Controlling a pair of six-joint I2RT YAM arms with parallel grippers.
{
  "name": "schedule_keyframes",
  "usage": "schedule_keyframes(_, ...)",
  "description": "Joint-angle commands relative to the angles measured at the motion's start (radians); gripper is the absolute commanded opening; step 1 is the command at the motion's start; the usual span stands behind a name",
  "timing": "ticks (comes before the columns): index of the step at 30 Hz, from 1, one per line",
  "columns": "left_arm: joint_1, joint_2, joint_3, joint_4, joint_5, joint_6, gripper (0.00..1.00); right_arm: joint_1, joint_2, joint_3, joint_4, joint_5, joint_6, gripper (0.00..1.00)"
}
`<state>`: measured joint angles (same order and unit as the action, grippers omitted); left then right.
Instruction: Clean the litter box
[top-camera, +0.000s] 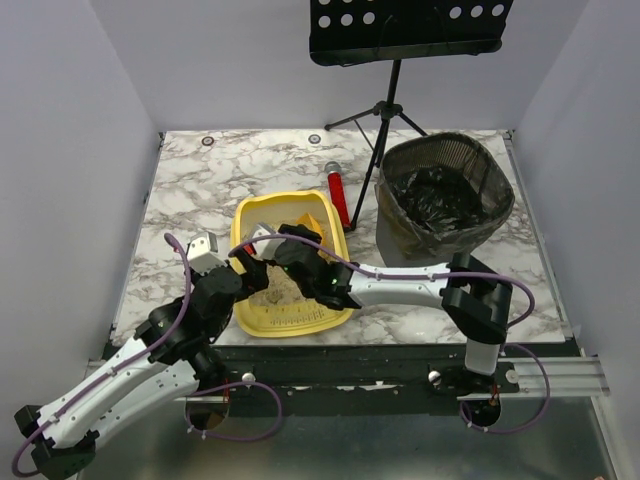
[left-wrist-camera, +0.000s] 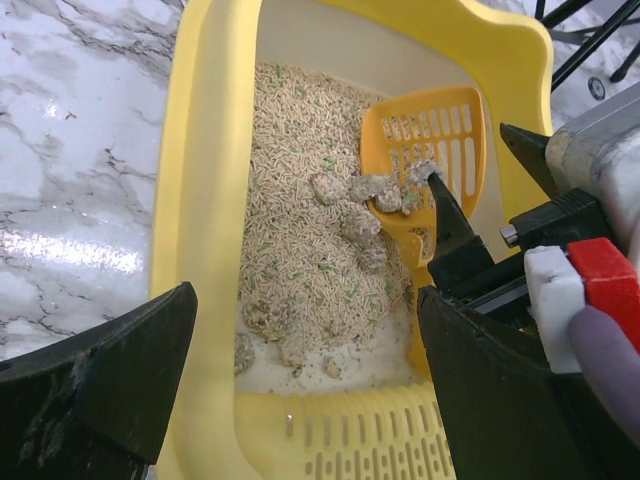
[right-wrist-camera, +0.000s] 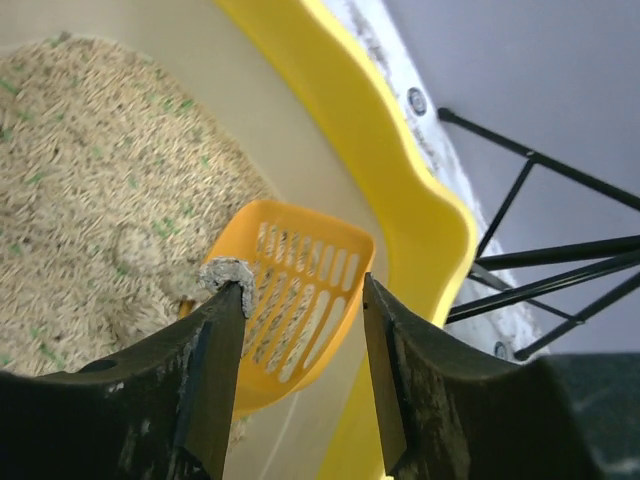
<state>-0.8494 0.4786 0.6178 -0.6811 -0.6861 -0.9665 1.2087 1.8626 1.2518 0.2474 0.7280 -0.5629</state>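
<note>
Black, dust-scuffed fingers (left-wrist-camera: 110, 380) of the left gripper (left-wrist-camera: 305, 300) stand spread wide over the near end of the box (top-camera: 290, 320), grasping nothing. The box is smooth yellow plastic with rounded corners and raised walls. It sits near the front middle of the veined marble table (top-camera: 200, 180). Its long axis runs near to far, with the slotted lip towards the arms and the taller end away. Inside lies beige pellet litter (left-wrist-camera: 300, 200) with grey clumps (left-wrist-camera: 345, 190). An orange slotted scoop (left-wrist-camera: 430, 130) rests on the litter at the far right corner. Over it the right gripper (right-wrist-camera: 303, 285) has its jaws parted and clamps nothing; a clump sticks to one tip. Farther right stands a black mesh bin (top-camera: 400, 235) with a crinkled dark liner.
</note>
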Motion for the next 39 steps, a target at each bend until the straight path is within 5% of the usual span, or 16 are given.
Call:
schedule_keyframes(1, 0.033, -0.015, -0.006, 0.005, -0.121, -0.100, 0.99, 0.012, -0.120, -0.019, -0.061, -0.213, 0.285, 0.68)
schedule_keyframes(4, 0.033, -0.009, -0.004, 0.003, -0.115, -0.100, 0.99, 0.012, -0.103, 0.076, -0.243, -0.161, 0.383, 0.77)
schedule_keyframes(10, 0.033, -0.008, -0.004, -0.006, -0.119, -0.101, 0.99, 0.002, -0.048, 0.273, -0.809, -0.089, 0.791, 0.80)
schedule_keyframes(13, 0.033, -0.011, -0.007, -0.003, -0.119, -0.100, 0.99, -0.003, -0.033, 0.255, -0.907, -0.091, 0.928, 0.80)
schedule_keyframes(25, 0.033, -0.006, -0.018, 0.017, -0.115, -0.093, 0.99, -0.070, 0.060, 0.341, -0.874, -0.110, 1.012, 0.84)
schedule_keyframes(31, 0.033, 0.003, -0.044, 0.093, -0.053, -0.054, 0.99, -0.106, -0.078, 0.204, -0.705, -0.352, 0.951, 0.86)
schedule_keyframes(39, 0.033, 0.086, -0.070, 0.229, 0.080, -0.009, 0.99, -0.120, -0.193, 0.147, -0.692, -0.522, 0.954, 0.87)
